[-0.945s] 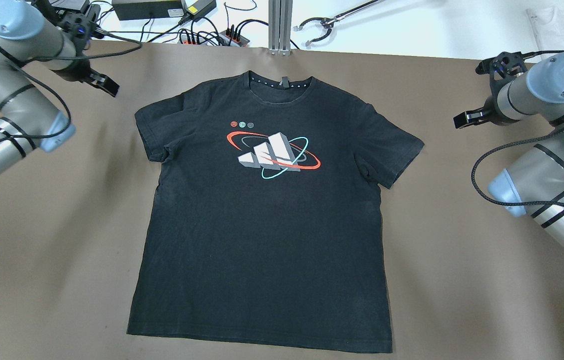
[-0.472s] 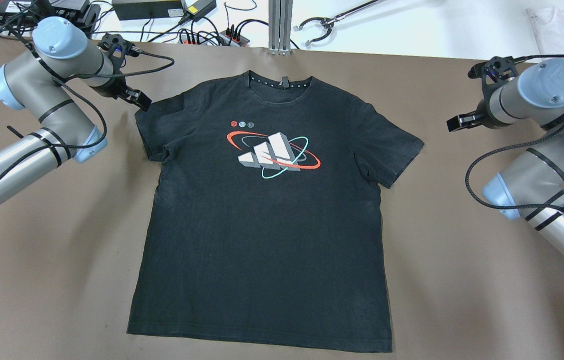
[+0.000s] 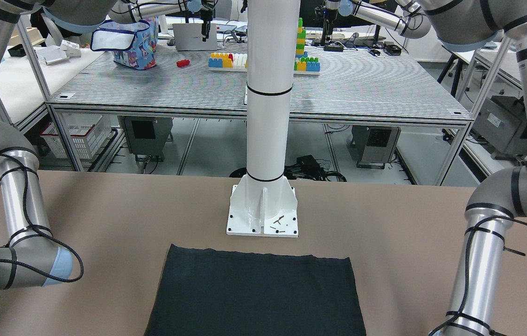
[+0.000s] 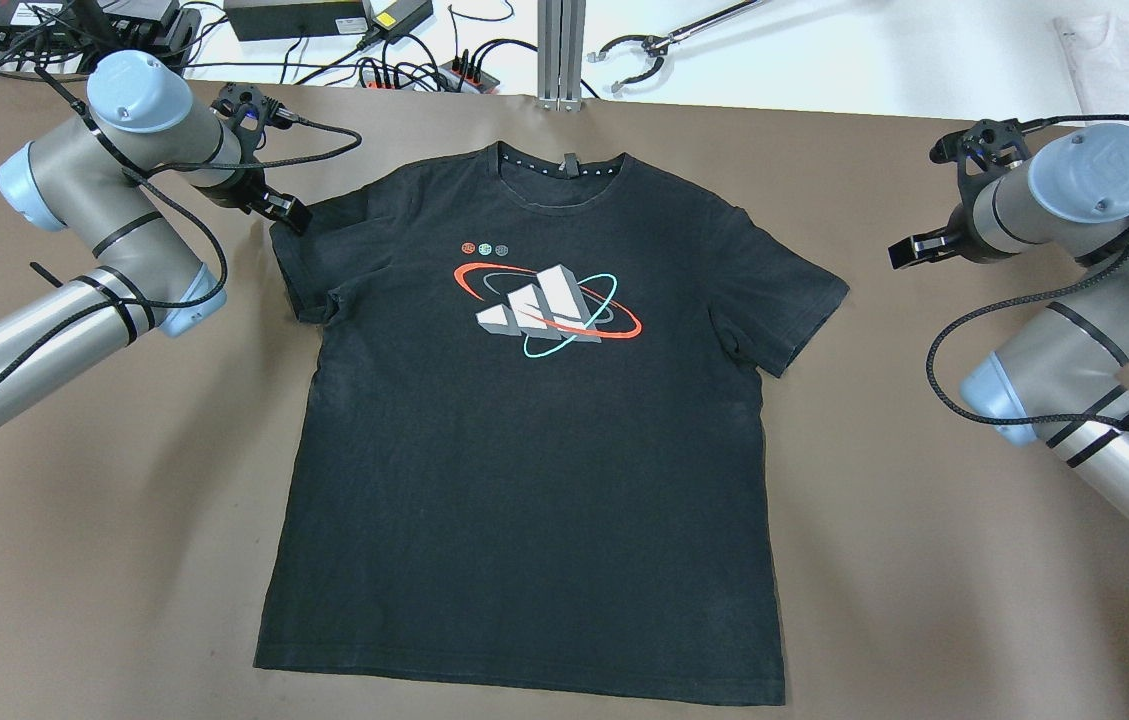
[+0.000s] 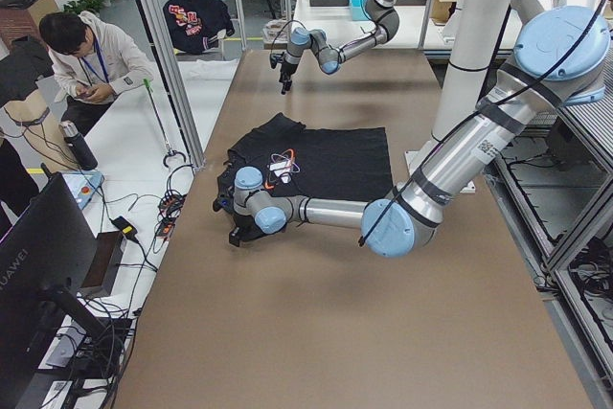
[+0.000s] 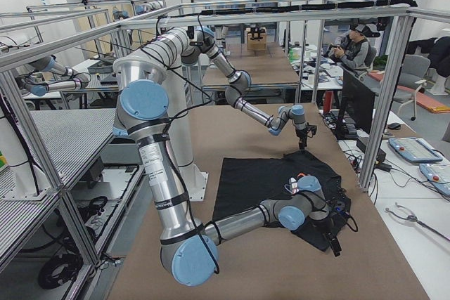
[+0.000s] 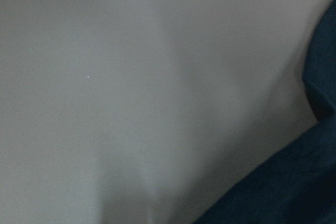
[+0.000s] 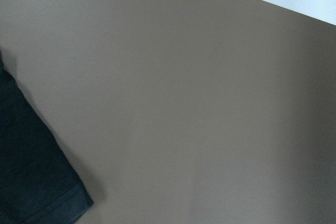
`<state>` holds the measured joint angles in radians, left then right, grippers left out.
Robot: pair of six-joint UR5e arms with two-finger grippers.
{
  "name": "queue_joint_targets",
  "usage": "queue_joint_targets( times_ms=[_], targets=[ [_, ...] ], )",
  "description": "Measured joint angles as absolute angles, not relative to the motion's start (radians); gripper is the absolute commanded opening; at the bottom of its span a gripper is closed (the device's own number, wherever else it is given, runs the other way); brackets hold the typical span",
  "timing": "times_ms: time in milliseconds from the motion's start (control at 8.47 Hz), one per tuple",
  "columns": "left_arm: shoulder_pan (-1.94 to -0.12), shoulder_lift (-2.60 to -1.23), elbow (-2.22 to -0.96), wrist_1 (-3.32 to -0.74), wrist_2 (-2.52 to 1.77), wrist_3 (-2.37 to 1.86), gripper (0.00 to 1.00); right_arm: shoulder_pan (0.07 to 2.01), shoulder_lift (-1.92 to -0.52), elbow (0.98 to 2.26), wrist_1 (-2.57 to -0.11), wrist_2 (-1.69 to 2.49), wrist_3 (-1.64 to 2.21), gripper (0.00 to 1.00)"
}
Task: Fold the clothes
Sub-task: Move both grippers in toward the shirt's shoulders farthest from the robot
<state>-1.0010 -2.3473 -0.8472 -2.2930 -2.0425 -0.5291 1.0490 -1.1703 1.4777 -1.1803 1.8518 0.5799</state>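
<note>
1. We see the black T-shirt (image 4: pixel 524 450) spread flat, print side up, in the middle of the brown table (image 4: pixel 924 560). Its collar points away from the robot and its hem lies near the white pole base (image 3: pixel 262 212).
2. The left gripper (image 4: pixel 286 212) sits at the outer edge of the shirt's sleeve on its side. We cannot tell whether its fingers are parted or whether they grip cloth.
3. The right gripper (image 4: pixel 909 248) hangs over bare table, apart from the other sleeve. We cannot tell how far it is open either.
4. Cables (image 4: pixel 404 60) lie beyond the table's far edge.
</note>
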Motion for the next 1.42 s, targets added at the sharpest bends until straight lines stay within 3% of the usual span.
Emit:
queue_joint_targets(
  times_ms=[354,827,945,1181,1417],
  targets=[
    [-0.995,-2.342,-0.854,-2.296,-2.040,-0.529,0.53,1.047,-1.171,1.477,-1.180,1.850,0.580,0.94],
    [-0.997,-2.341,-0.857,-2.297,-2.041,-0.530,0.21,1.042,-1.170,1.478,-1.178,1.849,0.580,0.94],
    [-0.998,-2.339,-0.857,-2.297,-2.041,-0.531,0.20,1.041,-1.170,1.479,-1.178,1.848,0.580,0.94],
    [-1.000,-2.337,-0.870,-2.298,-2.040,-0.533,0.00,1.038,-1.170,1.479,-1.178,1.848,0.580,0.94],
    [-1.001,-2.324,-0.899,-2.297,-2.039,-0.539,0.00,1.036,-1.171,1.479,-1.177,1.848,0.580,0.94]
  ],
)
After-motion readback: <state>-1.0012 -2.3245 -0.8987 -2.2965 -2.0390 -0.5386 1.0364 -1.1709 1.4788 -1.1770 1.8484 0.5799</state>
